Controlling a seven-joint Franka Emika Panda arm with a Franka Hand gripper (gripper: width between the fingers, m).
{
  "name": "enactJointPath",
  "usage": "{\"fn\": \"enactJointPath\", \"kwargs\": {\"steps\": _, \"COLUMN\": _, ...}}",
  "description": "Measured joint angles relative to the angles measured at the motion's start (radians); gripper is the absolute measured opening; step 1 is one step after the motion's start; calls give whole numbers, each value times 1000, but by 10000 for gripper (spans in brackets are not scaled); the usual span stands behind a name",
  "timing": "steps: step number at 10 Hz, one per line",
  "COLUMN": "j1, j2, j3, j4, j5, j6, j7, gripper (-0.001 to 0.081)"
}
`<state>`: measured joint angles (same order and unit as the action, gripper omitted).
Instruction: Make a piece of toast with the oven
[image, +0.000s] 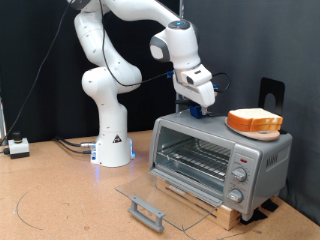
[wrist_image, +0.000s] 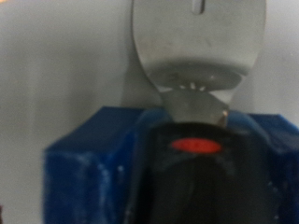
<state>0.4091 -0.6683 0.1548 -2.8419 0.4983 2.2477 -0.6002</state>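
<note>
- Silver toaster oven (image: 215, 155) stands on a wooden board (image: 215, 205) at the exterior view's 4 o'clock. Its glass door (image: 150, 195) is already dropped flat, with the grey bar handle (image: 147, 210) out at 6 o'clock. The wire rack (image: 195, 155) inside looks bare.
- The piece of toast (image: 256, 118) is not in the oven. It lies on a beige plate (image: 240, 127) on the oven's roof, at about 3 o'clock from the gripper. That is two slices stacked.
- The gripper (image: 197, 103) hangs over the roof's far corner, fingers pointing down.
- The wrist view looks straight down on a metal spatula (wrist_image: 198, 42) whose black handle (wrist_image: 192, 187), marked with a red spot (wrist_image: 196, 146), lies between the gripper's blue fingers (wrist_image: 84, 159).
- Both fingers show in the wrist view, but whether the gripper is open or closed cannot be told. The spatula's handle is seen between the fingers.
- Judged step: taking hold of the spatula by its handle.
- To do it well:
  - Keep the red spot centred between the fingers.
  - Close across the handle's narrow sides, not on the blade.
  - Take enough handle that the blade cannot swing.
  - Lift straight up so the spatula is not dragged across the roof or knocked towards the plate.
</note>
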Motion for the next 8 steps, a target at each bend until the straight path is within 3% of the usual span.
{"fn": "enactJointPath", "kwargs": {"steps": 4, "j1": 7, "j2": 21, "j3": 1, "j4": 0, "j5": 34, "j6": 23, "j7": -15, "gripper": 809}}
{"fn": "enactJointPath", "kwargs": {"steps": 6, "j1": 10, "j2": 21, "j3": 1, "j4": 1, "j5": 43, "j6": 23, "j7": -17, "gripper": 560}}
{"fn": "enactJointPath", "kwargs": {"steps": 7, "j1": 10, "j2": 21, "j3": 1, "j4": 1, "j5": 44, "j6": 23, "j7": -17, "gripper": 560}}
{"fn": "enactJointPath", "kwargs": {"steps": 8, "j1": 10, "j2": 21, "j3": 1, "j4": 1, "j5": 44, "j6": 23, "j7": -17, "gripper": 393}}
